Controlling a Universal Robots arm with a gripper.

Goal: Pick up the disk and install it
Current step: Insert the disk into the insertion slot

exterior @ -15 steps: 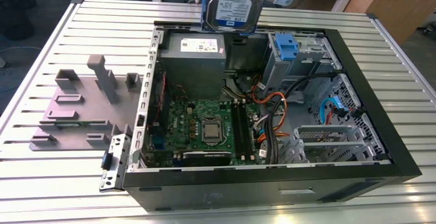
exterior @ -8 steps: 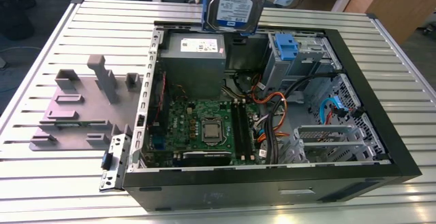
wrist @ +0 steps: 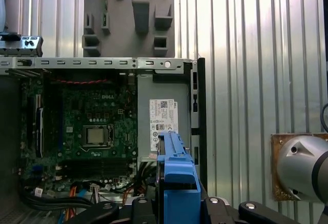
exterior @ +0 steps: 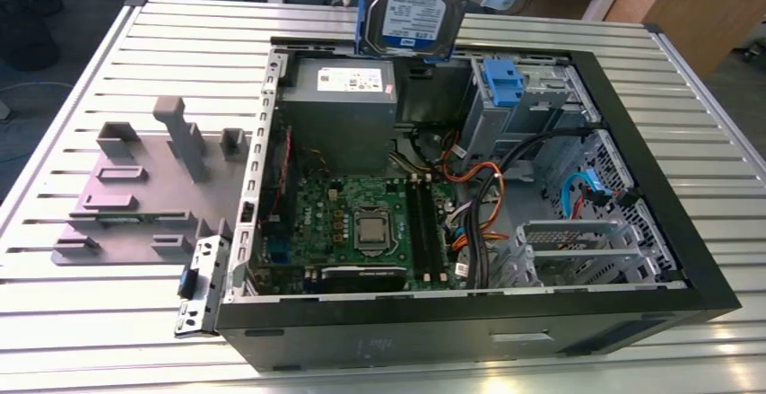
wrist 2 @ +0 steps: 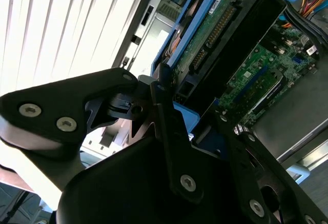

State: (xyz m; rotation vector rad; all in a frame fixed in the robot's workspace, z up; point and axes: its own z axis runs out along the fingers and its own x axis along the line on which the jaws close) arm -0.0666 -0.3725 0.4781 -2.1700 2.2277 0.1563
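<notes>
The disk (exterior: 415, 6), silver-grey with a white-and-blue label, hangs upright in the air above the far side of the open computer case (exterior: 479, 313) in the exterior view. It sits over the gap between the power-supply box and the drive cage. My gripper (wrist 2: 190, 127) is shut on the disk (wrist 2: 215, 34), its black fingers (wrist 2: 169, 131) pressed against the blue carrier rails. In the first wrist view the disk (wrist: 177, 175) appears edge-on with its blue rail toward the camera, and the gripper (wrist: 177, 209) clamps it from both sides.
Inside the case lie the grey power-supply box (exterior: 341, 98), the green motherboard (exterior: 359, 223), orange and black cables (exterior: 479, 188) and a drive cage with a blue carrier (exterior: 509, 84). A grey plastic stand (exterior: 143, 188) sits on the slatted metal table (exterior: 72, 340) at the exterior view's left.
</notes>
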